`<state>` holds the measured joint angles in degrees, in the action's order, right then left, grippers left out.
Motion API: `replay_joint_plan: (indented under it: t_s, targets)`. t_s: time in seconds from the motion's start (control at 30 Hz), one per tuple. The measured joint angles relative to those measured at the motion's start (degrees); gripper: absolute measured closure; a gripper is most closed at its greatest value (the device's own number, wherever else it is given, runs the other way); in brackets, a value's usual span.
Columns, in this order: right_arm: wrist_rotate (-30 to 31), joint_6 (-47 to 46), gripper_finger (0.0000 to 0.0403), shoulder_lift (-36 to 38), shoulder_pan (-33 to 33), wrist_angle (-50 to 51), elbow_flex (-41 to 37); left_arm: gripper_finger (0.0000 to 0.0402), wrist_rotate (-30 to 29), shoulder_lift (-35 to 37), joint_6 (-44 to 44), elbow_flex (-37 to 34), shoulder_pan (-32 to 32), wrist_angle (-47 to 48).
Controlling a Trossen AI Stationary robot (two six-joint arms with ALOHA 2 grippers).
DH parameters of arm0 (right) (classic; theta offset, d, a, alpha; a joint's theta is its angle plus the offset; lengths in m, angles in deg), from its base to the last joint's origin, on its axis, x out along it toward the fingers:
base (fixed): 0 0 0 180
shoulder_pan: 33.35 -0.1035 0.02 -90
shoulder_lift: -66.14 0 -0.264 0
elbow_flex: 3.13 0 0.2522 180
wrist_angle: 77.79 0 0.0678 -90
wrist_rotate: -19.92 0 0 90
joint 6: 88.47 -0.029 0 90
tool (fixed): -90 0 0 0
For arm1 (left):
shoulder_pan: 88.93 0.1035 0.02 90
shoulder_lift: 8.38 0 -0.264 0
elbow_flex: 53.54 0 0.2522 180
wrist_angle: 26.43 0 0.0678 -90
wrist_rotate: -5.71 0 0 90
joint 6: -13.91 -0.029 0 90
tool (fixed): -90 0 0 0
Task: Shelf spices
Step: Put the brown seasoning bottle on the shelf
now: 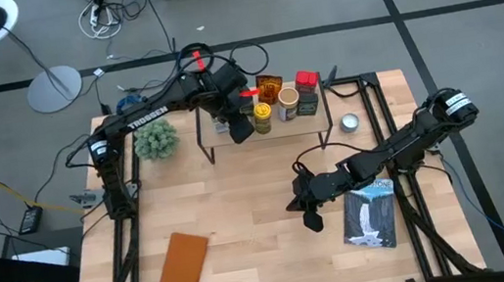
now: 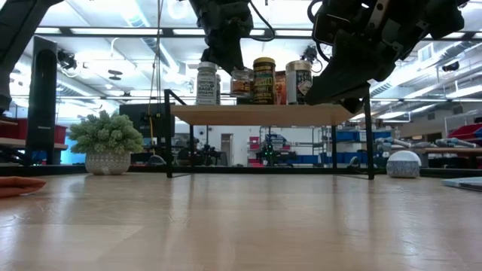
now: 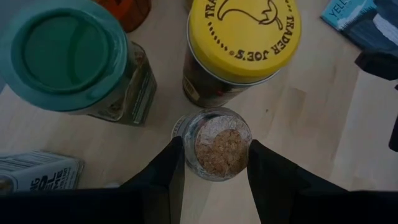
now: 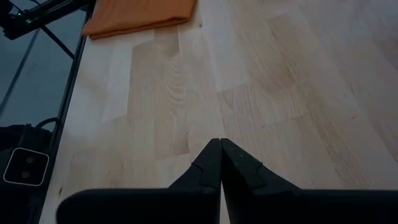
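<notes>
Shelf (image 1: 323, 116) in the upper centre of the high view, standing on the light wood worktop (image 1: 241, 202) on thin black legs. Spices grouped on its plank top: a yellow-lidded jar (image 3: 244, 37), a green-lidded jar (image 3: 65, 53), a red box (image 1: 307, 80), an amber packet (image 1: 269, 86) and a tan-lidded jar (image 1: 288, 99). The left gripper (image 3: 211, 163) is above the shelf's left part; its jaws stand narrowly apart on either side of a small clear jar (image 3: 219, 143) of tan granules, which sits just beside the yellow-lidded jar. Whether the fingers press the glass cannot be told. The right gripper (image 4: 219, 163) hangs over bare worktop at centre right of the high view, jaws closed together and empty. Also on the worktop: a potted plant (image 1: 155, 140) at upper left, a brown pad (image 1: 181, 274) at lower left, a blue-and-white book (image 1: 371, 215) at lower right.
</notes>
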<state>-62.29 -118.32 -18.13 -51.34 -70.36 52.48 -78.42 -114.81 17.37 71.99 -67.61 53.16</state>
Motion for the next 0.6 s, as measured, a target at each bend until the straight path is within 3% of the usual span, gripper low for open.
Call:
replay_joint_plan:
  t_s: [0.27,0.6]
  targets:
    - [0.0,0.0,0.0398,0.0,0.0,0.0,0.0,0.0254,-0.1,0.1,0.0,0.0,0.0,0.2]
    - [0.0,0.0,0.0397,0.0,0.0,0.0,0.0,0.0195,-1.5,0.1,0.2,0.1,0.0,0.2]
